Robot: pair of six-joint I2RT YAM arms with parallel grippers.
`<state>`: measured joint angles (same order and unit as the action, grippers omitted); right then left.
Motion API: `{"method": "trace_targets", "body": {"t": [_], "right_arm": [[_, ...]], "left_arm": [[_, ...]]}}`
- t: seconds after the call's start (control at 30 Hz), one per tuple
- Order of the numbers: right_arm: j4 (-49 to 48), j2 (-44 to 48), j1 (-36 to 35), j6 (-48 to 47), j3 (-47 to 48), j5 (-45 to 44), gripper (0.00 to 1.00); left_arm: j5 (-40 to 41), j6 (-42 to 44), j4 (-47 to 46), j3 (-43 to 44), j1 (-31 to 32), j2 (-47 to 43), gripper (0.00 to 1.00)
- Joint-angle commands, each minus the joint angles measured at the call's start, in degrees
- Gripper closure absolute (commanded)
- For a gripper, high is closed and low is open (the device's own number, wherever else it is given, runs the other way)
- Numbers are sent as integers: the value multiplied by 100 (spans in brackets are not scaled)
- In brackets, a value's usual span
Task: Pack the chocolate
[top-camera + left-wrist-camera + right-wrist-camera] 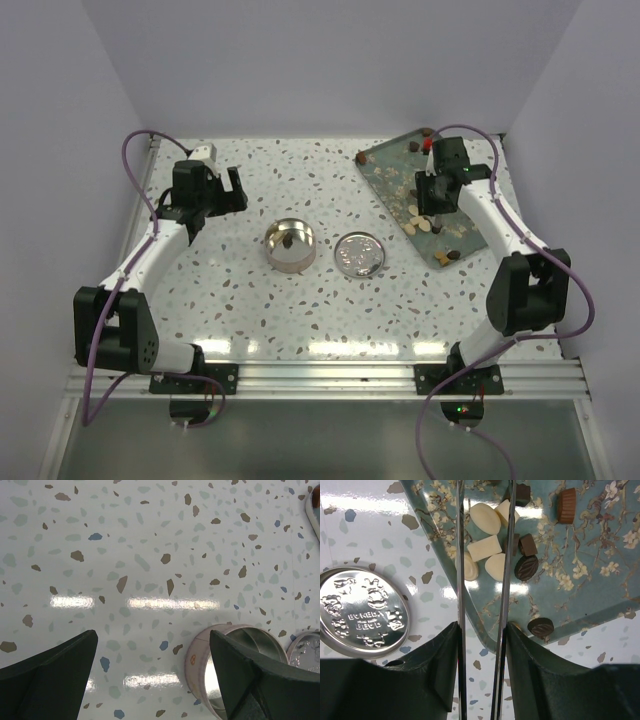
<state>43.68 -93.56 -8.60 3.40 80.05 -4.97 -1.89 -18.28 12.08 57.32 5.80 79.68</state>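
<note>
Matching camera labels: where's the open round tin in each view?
Top external: the tin sits mid-table, just left of the lid.
Left wrist: the tin is at lower right, partly hidden; the lid is at the right edge beside it.
Right wrist: the tin is not in it; only the lid shows, at left.
Shared landmark: the embossed lid, seen in all three views.
</note>
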Motion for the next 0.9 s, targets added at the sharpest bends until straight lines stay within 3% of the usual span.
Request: {"method": "trace_targets", "body": {"t": [0.0, 0.33, 0.87], "right_arm": [[-158, 92, 16, -50, 2, 49, 57], [-158, -4, 8, -59, 19, 58, 69], [281, 101, -370, 55, 784, 339, 71]], "left_arm": [[-31, 18, -83, 25, 35, -216, 0], [-13, 0, -135, -63, 35, -234, 0], [-66, -52, -214, -46, 35, -111, 0]]}}
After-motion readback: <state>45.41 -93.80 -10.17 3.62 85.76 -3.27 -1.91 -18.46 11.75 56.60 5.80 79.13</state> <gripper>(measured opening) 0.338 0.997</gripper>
